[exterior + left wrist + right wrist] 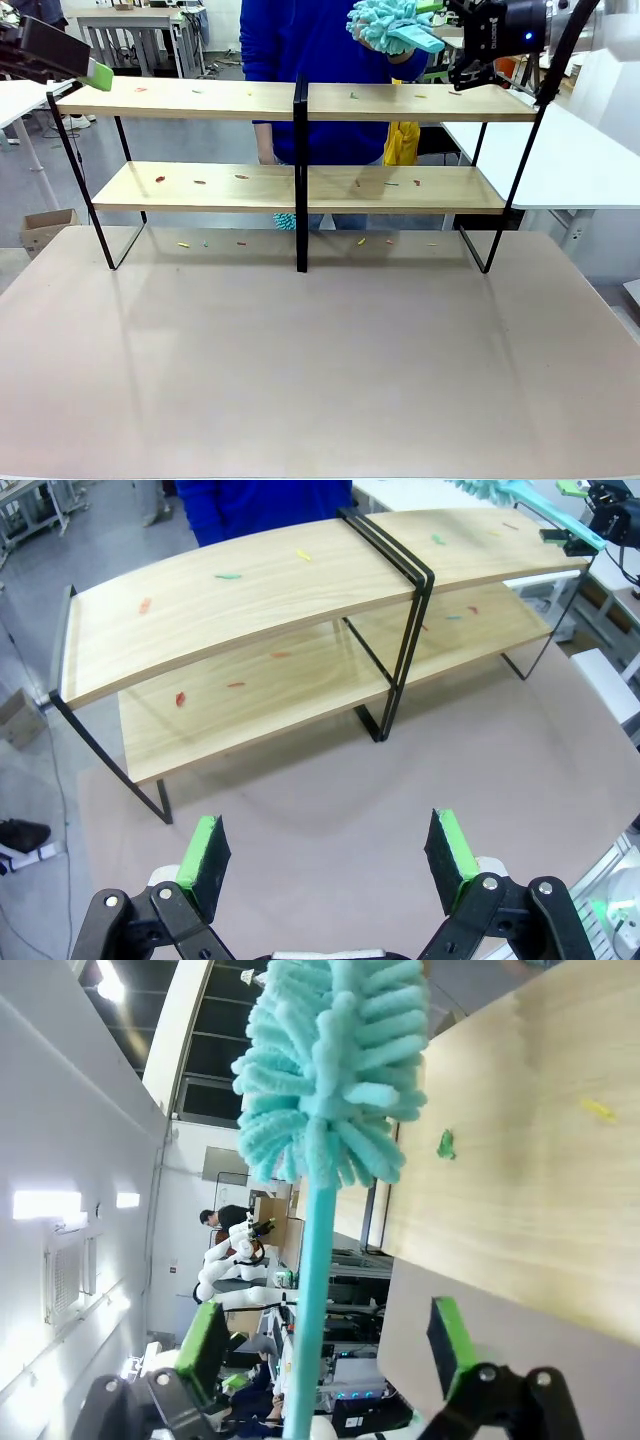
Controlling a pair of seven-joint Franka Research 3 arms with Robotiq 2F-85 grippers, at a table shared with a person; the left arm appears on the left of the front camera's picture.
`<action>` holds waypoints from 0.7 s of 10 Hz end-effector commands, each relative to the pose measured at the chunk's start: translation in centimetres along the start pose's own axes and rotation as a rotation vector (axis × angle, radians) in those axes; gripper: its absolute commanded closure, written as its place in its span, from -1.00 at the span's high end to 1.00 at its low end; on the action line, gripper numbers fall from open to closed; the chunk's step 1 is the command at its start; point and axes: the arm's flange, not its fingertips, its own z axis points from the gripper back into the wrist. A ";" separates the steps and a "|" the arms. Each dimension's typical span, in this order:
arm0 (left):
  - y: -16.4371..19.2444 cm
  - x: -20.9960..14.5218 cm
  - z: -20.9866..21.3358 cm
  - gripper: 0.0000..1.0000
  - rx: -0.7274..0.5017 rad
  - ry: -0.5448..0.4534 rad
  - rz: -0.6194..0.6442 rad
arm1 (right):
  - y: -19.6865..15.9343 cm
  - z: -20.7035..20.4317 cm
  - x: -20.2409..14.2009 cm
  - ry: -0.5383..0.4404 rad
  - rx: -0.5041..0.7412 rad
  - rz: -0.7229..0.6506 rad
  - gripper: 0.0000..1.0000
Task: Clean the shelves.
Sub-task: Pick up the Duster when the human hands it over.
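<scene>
while scraps (160, 179) dot the shelves (200, 98), your right gripper (325, 1330) sits wide open around the duster (330, 1080), ready to grip. left gripper (330, 850): open, empty.

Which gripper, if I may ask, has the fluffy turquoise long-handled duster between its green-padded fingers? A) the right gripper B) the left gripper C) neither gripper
A: the fluffy turquoise duster rises on its handle between the fingers of the right gripper, while the left gripper is open and empty.
</scene>
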 end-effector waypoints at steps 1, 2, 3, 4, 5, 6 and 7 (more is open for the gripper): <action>0.0 0.0 0.2 1.00 0.005 -0.001 -0.002 | -0.4 -0.2 0.4 -0.005 0.070 0.041 -0.12; 0.0 0.0 0.2 1.00 0.005 -0.001 -0.002 | -0.4 -0.3 0.4 0.000 0.095 0.026 -0.13; 0.0 0.0 0.2 1.00 0.005 -0.001 -0.002 | -0.5 -0.4 0.4 0.005 0.095 0.026 -1.00; 0.0 0.0 0.2 1.00 0.005 -0.001 -0.002 | -0.5 -0.6 0.3 0.021 0.100 0.037 -1.00; 0.0 0.0 0.2 1.00 0.005 -0.001 -0.002 | -0.5 -0.7 0.3 0.023 0.100 0.032 -1.00; 0.0 0.0 0.2 1.00 0.005 -0.001 -0.002 | -0.5 -0.7 0.4 0.016 0.099 0.028 -0.66; 0.0 0.0 0.2 1.00 0.005 -0.001 -0.002 | -0.5 -0.6 0.4 0.006 0.091 0.029 -0.86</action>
